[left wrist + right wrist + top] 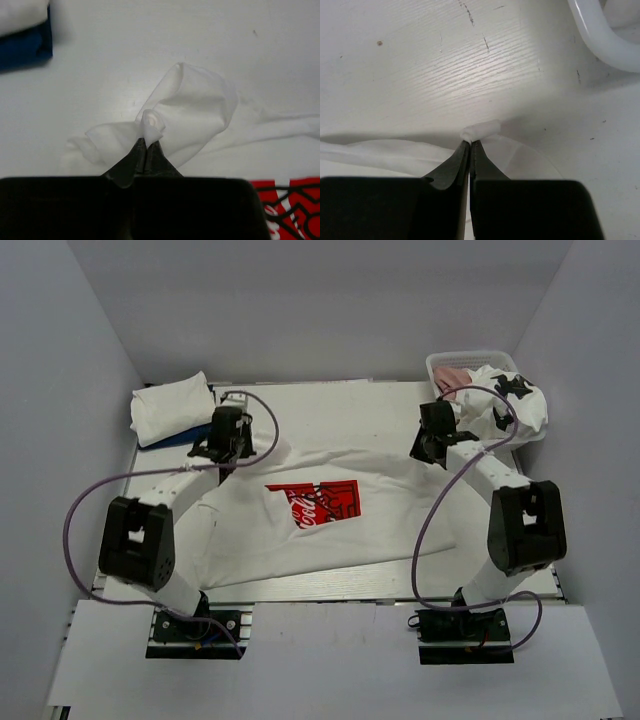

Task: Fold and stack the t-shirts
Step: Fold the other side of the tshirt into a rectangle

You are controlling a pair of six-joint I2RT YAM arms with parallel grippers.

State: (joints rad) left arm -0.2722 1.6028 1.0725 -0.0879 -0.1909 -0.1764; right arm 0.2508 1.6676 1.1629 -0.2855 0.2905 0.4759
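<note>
The white t-shirt with the red chest print (320, 510) lies spread across the table's middle. My left gripper (222, 445) is shut on a bunch of its cloth at the far left corner; the pinched white fold (150, 122) shows at my fingertips, with the red print (292, 200) at lower right. My right gripper (432, 445) is shut on the shirt's far right corner, a small roll of cloth (481, 131) sticking out past the tips. A folded white tee (172, 406) lies on a blue one (165, 442) at the far left. A white tee with black patches (510, 405) hangs over the basket, a pink one (452, 376) inside.
The white lattice basket (470, 360) stands at the far right corner; its rim (592, 35) shows in the right wrist view. Grey walls close in on the left, right and back. The folded blue tee (25, 47) lies near my left gripper.
</note>
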